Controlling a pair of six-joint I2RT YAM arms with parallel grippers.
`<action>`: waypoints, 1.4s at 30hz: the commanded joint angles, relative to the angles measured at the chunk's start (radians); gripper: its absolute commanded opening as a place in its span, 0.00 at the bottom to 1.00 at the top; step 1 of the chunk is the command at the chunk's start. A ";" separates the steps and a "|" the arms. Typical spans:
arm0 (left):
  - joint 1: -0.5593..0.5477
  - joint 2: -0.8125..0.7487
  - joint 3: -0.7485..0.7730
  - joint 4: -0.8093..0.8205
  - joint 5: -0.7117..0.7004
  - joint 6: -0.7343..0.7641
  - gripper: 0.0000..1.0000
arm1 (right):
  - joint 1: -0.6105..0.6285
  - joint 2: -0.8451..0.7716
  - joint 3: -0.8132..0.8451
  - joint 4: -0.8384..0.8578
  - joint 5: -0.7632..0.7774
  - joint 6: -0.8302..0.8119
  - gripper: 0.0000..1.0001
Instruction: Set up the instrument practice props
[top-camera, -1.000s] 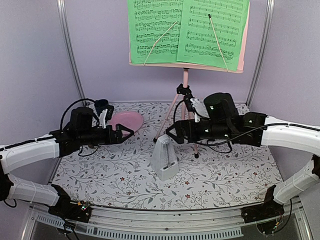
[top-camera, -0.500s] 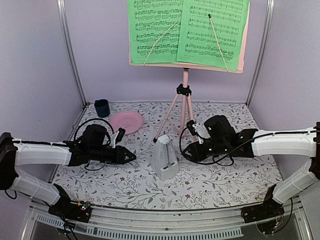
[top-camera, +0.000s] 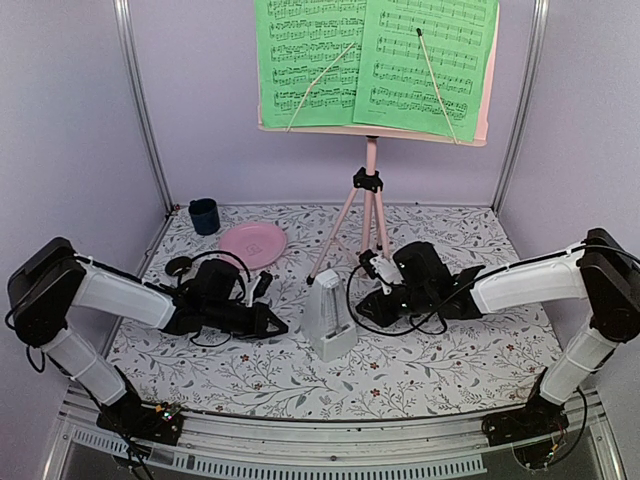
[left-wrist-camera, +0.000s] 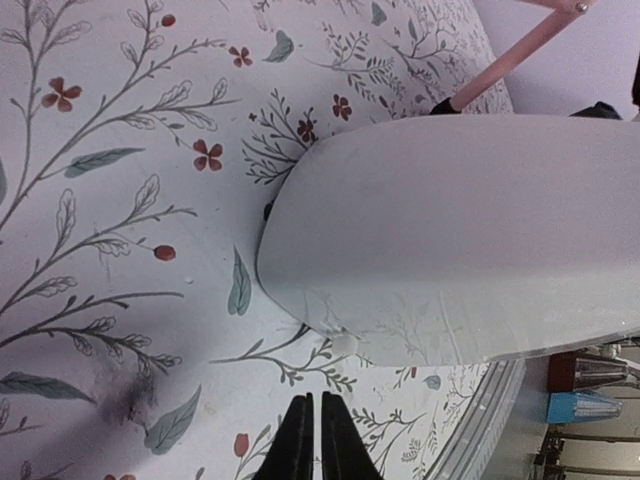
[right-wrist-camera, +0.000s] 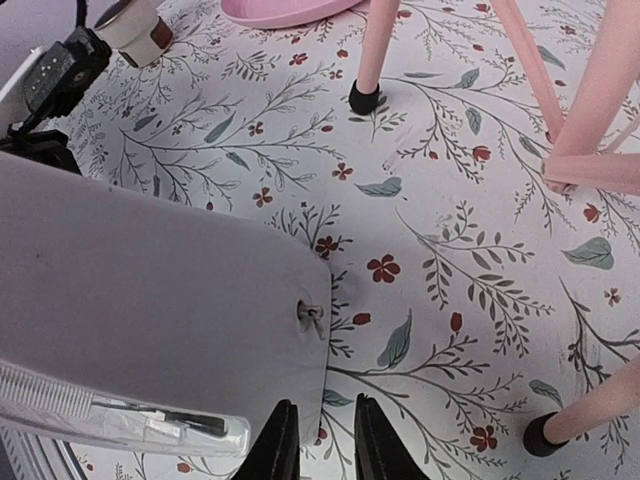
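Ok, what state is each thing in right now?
music stand: upright on its tripod.
sheet-music pages: two, side by side on the stand, under wire arms.
metronome: upright on the table, not gripped.
pink plate: flat, empty.
blue cup: upright, contents not visible.
left gripper: jaws shut, empty, beside the metronome.
right gripper: jaws slightly apart, empty, beside the metronome.

Location: robot test cell, lab-type. Plain lilac wall panels (top-camera: 60, 120) w/ metal frame posts (top-camera: 140, 110) are enclosing a floral-covered table (top-camera: 440, 360); robot arms (top-camera: 115, 297) are standing bolted to metal front rail (top-camera: 330, 440).
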 joint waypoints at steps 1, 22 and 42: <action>-0.016 0.071 0.054 0.092 0.044 -0.004 0.06 | -0.005 0.055 -0.029 0.133 -0.063 -0.025 0.20; -0.030 0.287 0.219 0.145 0.078 0.027 0.05 | 0.017 0.069 -0.145 0.298 -0.207 0.061 0.20; 0.034 0.215 0.155 0.124 0.090 0.124 0.28 | 0.055 -0.113 -0.195 0.161 -0.165 0.041 0.56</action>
